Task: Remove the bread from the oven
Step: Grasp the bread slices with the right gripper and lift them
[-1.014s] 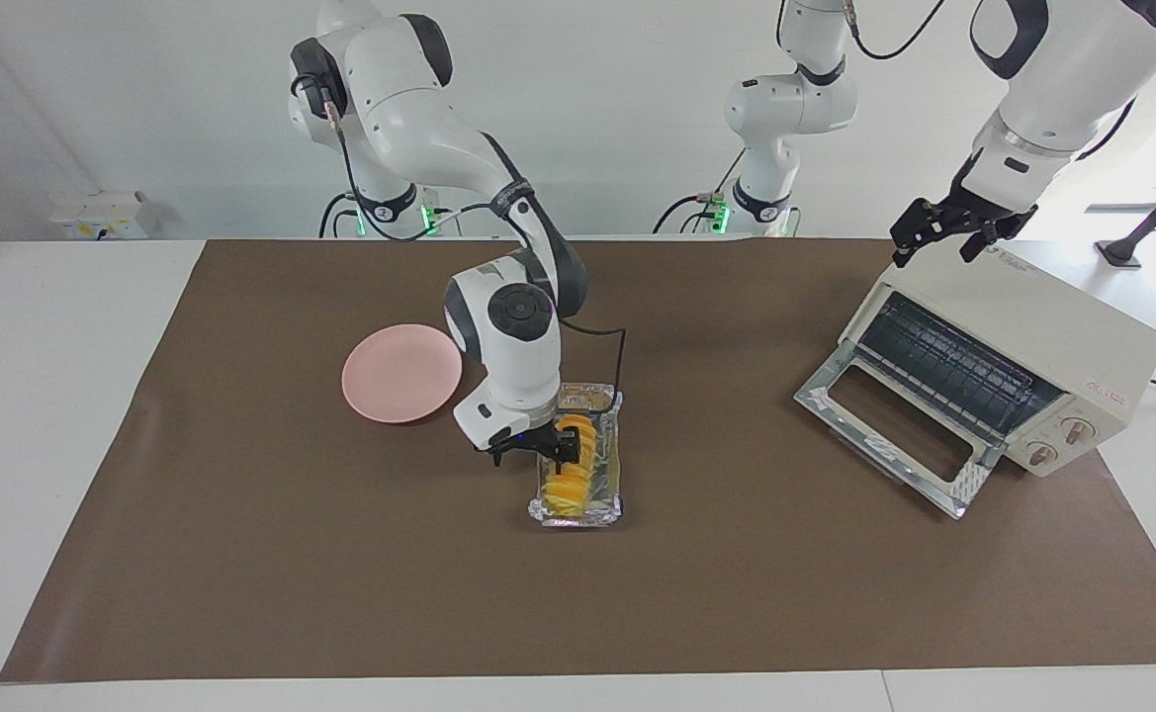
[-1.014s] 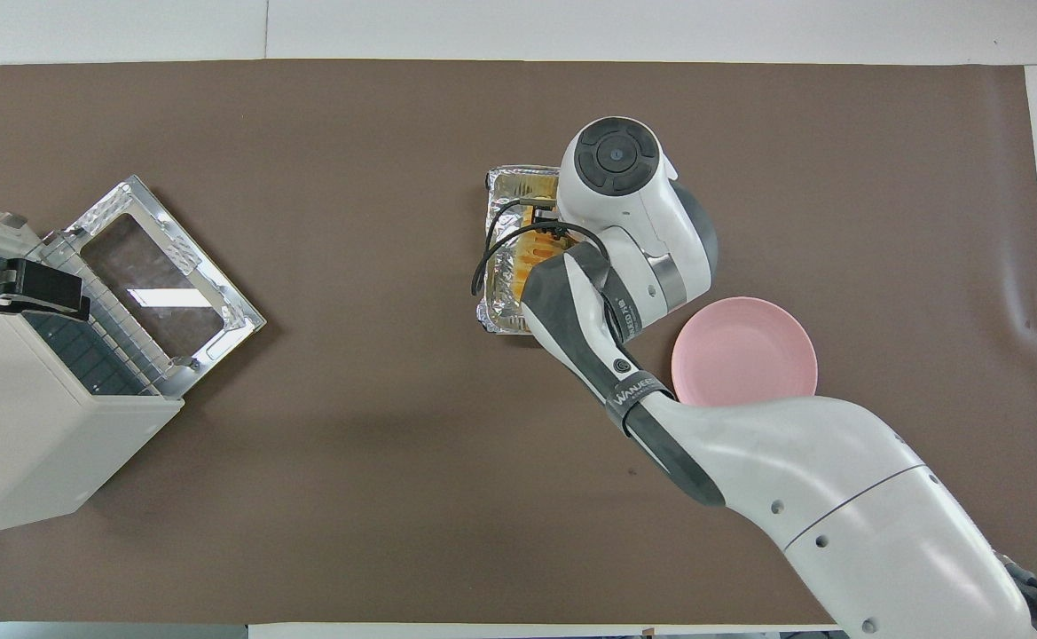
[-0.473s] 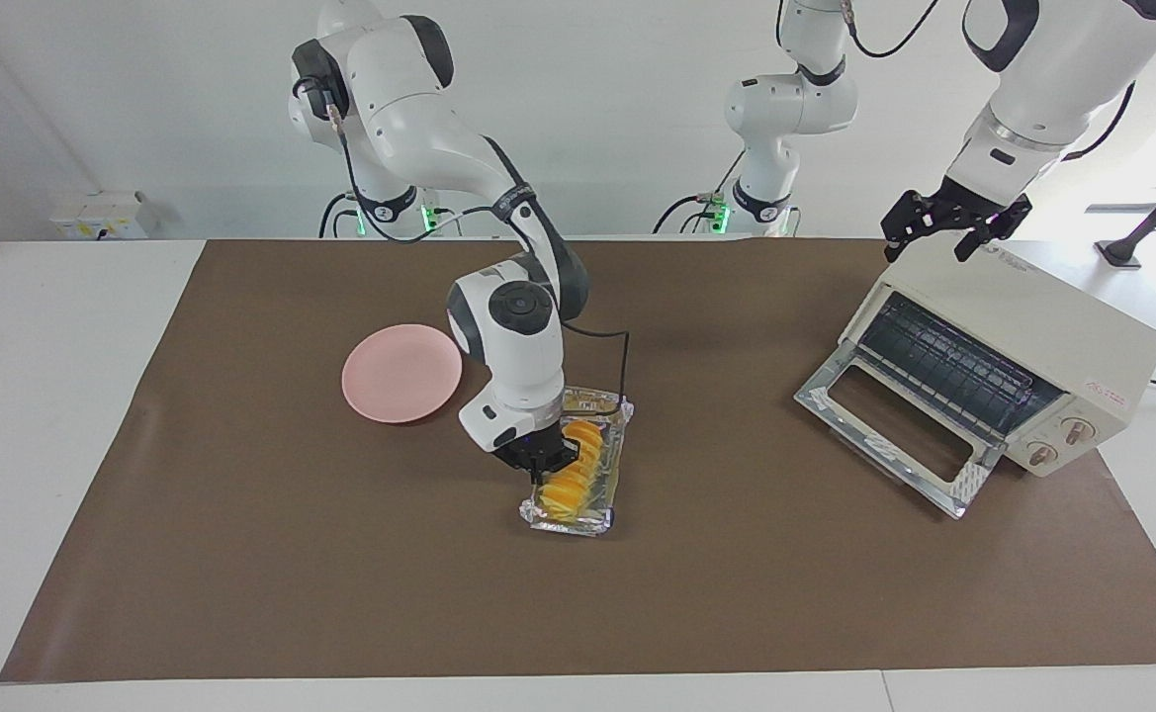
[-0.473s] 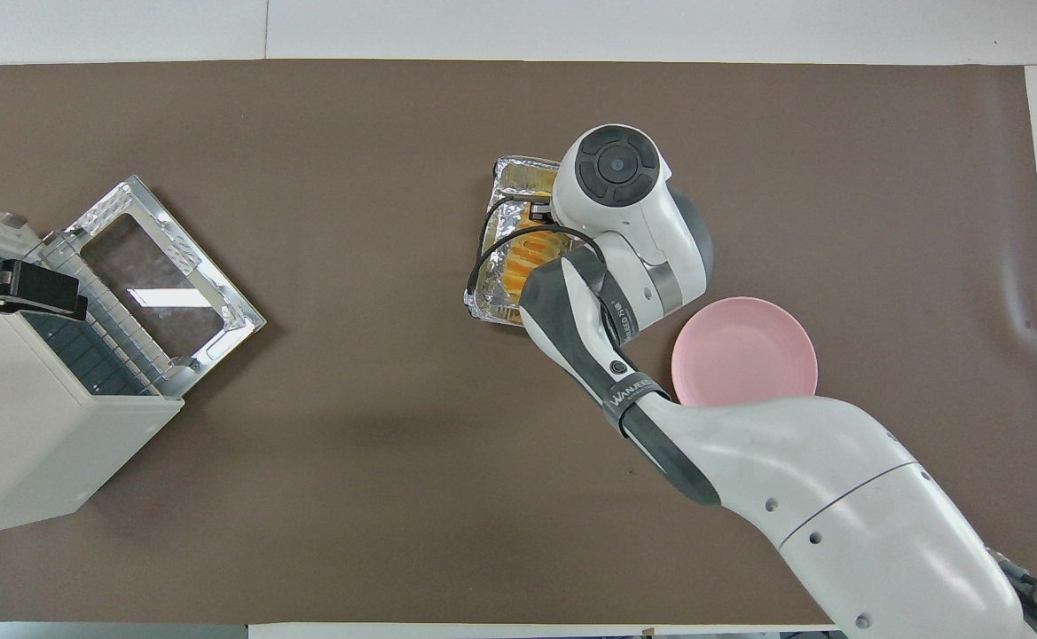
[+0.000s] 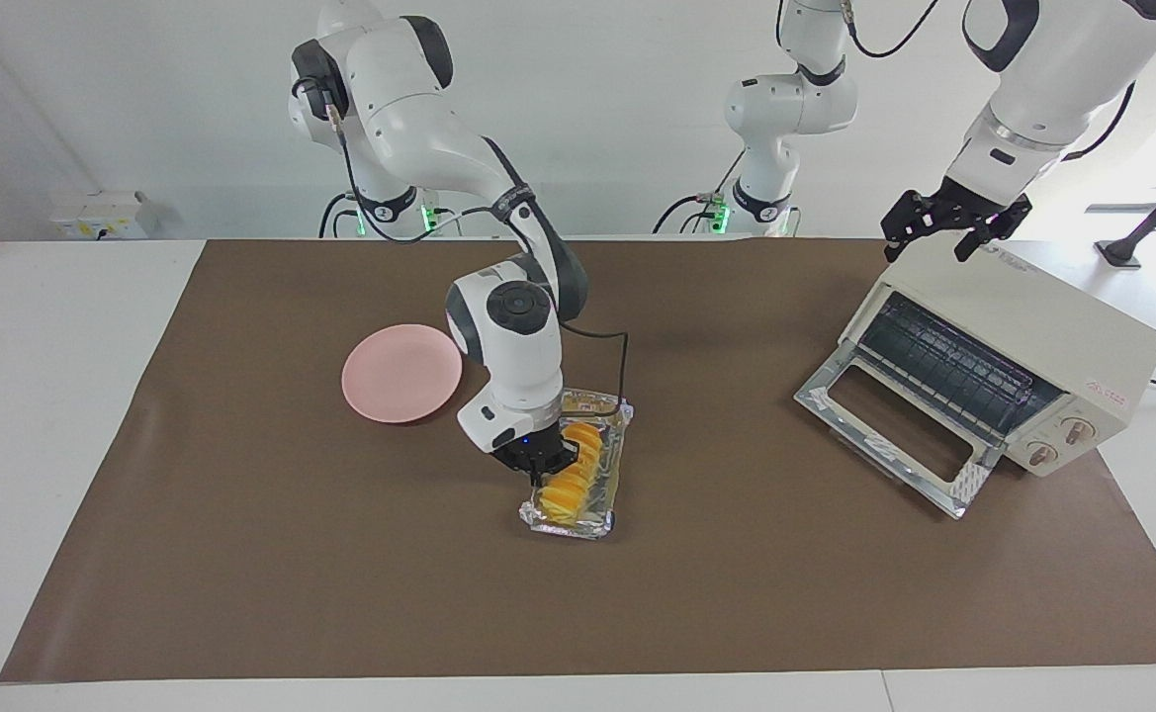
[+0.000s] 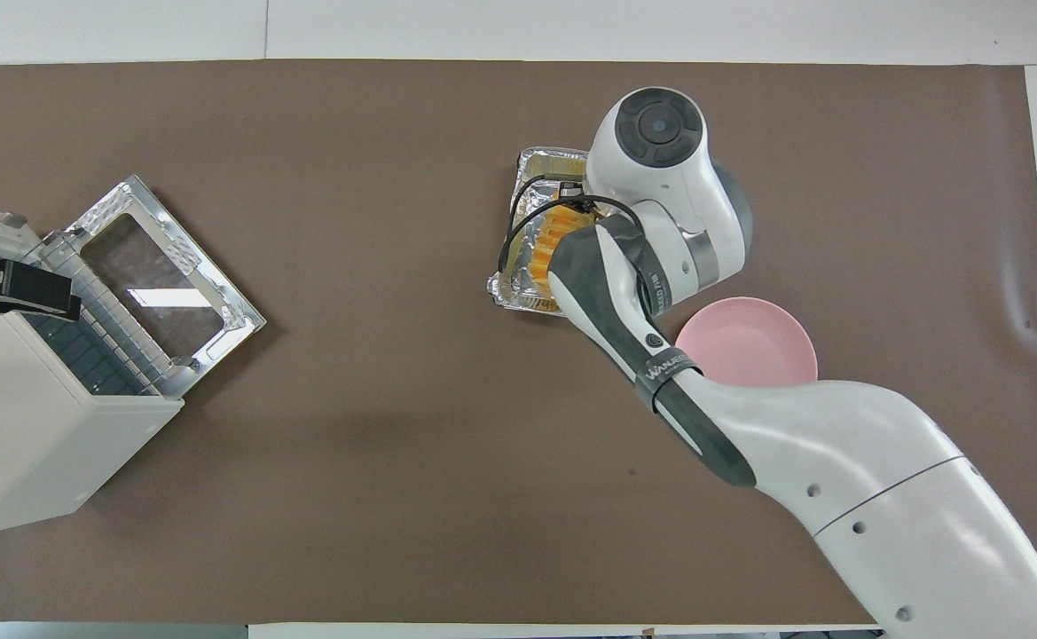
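- I see my right gripper (image 5: 541,463) down at the rim of the foil tray (image 5: 599,523), beside the bread.
- Oven (image 5: 1013,346) door hangs open.
- Left gripper (image 5: 945,235) over the oven's top.
- Pink plate (image 5: 401,373) beside the tray.

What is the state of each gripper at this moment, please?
Right gripper: down at the rim of the foil tray, beside the bread; open or shut cannot be told.
Left gripper: over the oven, waiting, fingers open, holding nothing.

bare brown mat (image 5: 716,574) lies open between foil tray (image 5: 574,519) and the oven (image 5: 1013,371), its door down.
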